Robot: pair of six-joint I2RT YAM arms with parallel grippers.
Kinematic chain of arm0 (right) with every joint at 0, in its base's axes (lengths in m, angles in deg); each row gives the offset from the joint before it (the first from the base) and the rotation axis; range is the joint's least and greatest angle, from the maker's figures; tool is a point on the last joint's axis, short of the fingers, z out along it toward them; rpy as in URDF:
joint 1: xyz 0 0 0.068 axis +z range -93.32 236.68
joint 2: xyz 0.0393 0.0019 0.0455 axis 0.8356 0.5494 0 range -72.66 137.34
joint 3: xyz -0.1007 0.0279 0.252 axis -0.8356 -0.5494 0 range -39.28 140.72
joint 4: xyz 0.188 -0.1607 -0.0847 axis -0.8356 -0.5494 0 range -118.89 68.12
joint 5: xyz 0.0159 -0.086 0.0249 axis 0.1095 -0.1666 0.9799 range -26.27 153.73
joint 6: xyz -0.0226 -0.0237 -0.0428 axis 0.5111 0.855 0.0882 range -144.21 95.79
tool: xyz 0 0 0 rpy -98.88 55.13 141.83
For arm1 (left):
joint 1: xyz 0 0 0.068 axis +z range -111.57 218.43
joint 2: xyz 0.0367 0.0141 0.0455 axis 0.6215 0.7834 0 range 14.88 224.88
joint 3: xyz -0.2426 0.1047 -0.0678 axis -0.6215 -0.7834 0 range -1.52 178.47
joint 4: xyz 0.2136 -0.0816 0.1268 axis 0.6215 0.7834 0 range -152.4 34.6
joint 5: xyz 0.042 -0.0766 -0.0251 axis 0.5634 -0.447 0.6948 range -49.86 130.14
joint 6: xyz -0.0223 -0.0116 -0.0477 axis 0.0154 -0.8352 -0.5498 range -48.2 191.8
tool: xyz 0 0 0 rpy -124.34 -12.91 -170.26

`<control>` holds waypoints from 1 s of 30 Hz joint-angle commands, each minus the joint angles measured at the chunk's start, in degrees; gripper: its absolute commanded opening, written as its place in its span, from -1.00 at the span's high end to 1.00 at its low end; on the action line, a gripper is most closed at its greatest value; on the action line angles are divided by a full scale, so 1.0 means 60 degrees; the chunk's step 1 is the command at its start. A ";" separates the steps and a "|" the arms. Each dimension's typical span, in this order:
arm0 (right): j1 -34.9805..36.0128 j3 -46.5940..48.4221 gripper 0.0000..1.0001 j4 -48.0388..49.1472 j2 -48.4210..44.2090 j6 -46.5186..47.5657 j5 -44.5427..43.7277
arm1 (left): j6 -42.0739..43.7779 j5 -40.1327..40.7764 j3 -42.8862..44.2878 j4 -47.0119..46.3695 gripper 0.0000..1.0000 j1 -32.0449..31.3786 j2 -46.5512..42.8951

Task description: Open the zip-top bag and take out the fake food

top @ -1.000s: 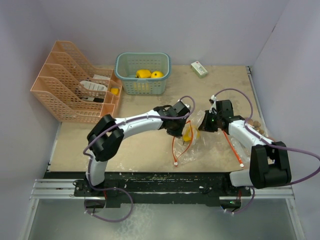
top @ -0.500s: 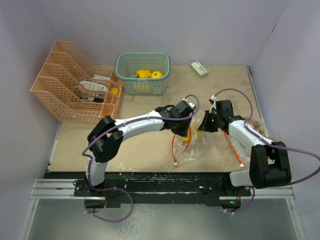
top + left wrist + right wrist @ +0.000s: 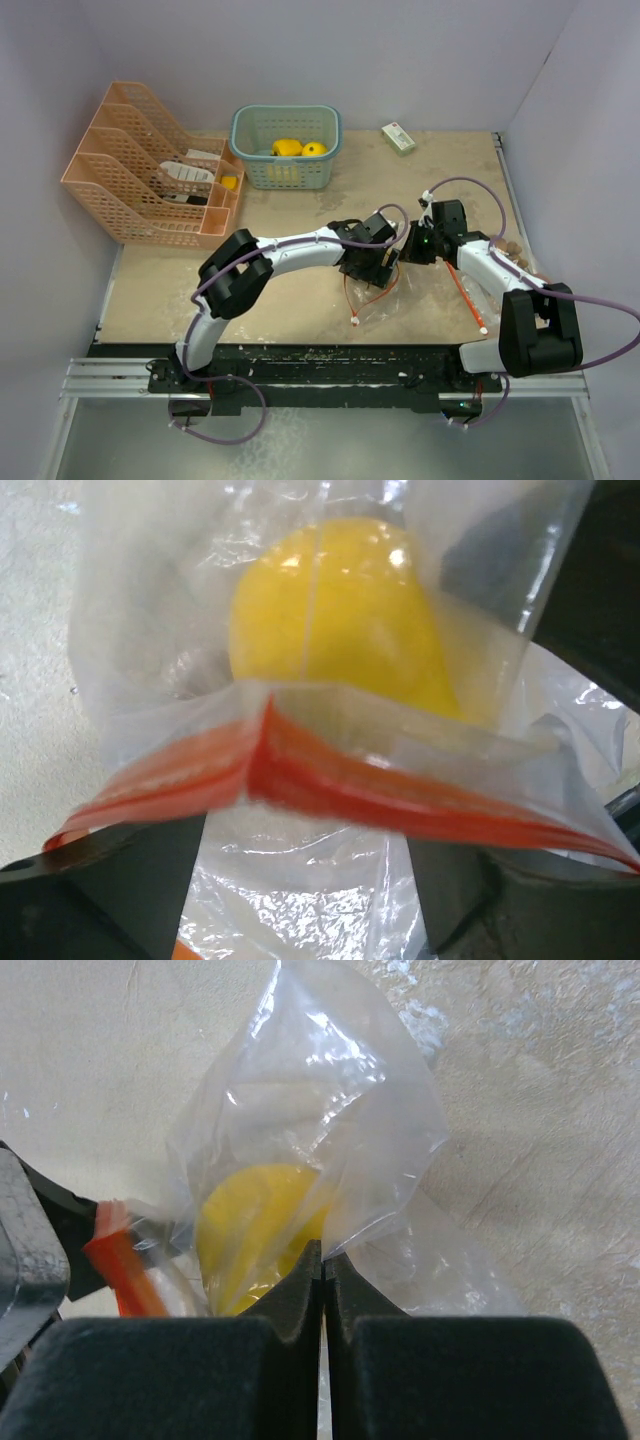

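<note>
Bag [image 3: 372, 300], clear with a red zip [image 3: 350, 790], is lying crumpled on the surface [image 3: 290, 205] and reaching up between both grippers. Left gripper [image 3: 305, 855] is sitting at the bag's mouth with its jaws spread wide, the zip stretching across just ahead of them. Right gripper [image 3: 322, 1260] is pinching a fold of the film, jaws pressed together. Yellow food [image 3: 335, 620] is sitting inside the bag, just beyond the zip from the left gripper and just ahead of the right gripper's tips.
</note>
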 commanded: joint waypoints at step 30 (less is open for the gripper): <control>0.0064 -0.0102 1.00 -0.0090 -0.0112 0.0100 0.0059 | 0.0666 0.1460 -0.0700 -0.3168 -0.80 -0.0045 -0.0382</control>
